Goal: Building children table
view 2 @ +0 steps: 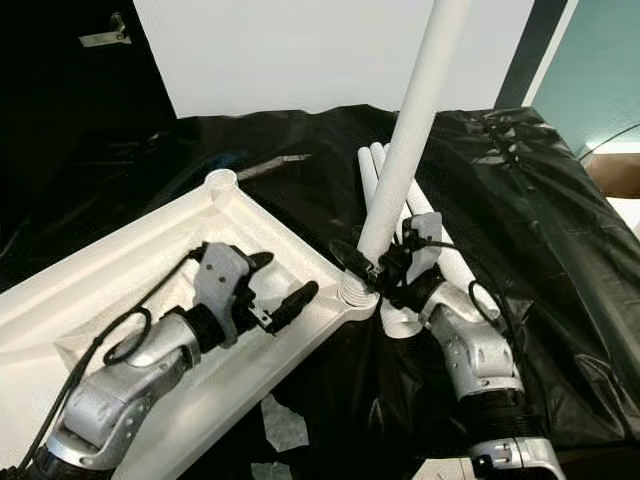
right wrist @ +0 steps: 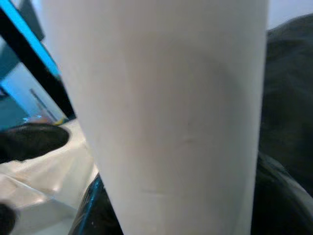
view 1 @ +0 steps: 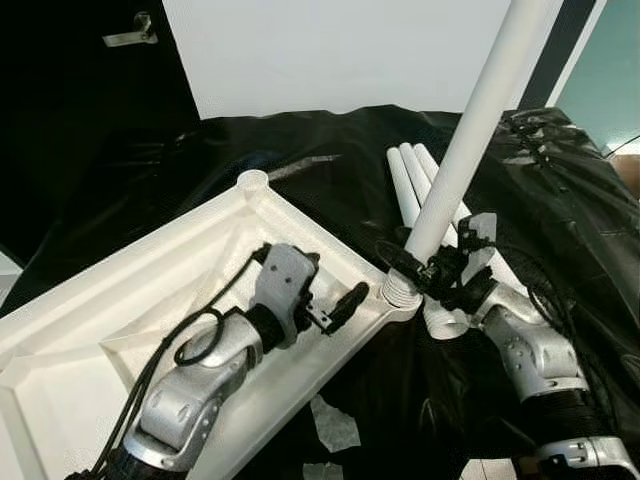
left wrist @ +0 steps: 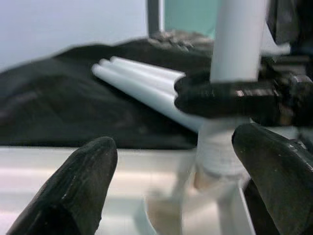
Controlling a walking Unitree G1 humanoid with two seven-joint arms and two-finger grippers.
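nearest to me, my left gripper (view 1: 335, 308) hovers over the upturned white tabletop (view 1: 120, 300), its two black fingers (left wrist: 73, 196) spread apart and holding nothing, aimed at the tabletop's near corner socket (view 1: 400, 290). scraps of white wrapping (view 1: 335, 425) lie on the black sheet (view 1: 560, 190) just below the tabletop's near edge. at the corner socket, my right gripper (view 1: 425, 272) is clamped around the base of a white table leg (view 1: 470, 130), which stands in the socket and leans away from the tabletop toward the upper right; its threaded end sits at the socket's mouth. just beyond the socket, three more white legs (view 1: 410, 180) lie side by side on the black sheet, touching one another, their near ends beside my right wrist. farther along the tabletop's rim, a second round corner socket (view 1: 252, 182) stands open. behind the tabletop, a pale wall panel (view 1: 330, 50) rises above the sheet.
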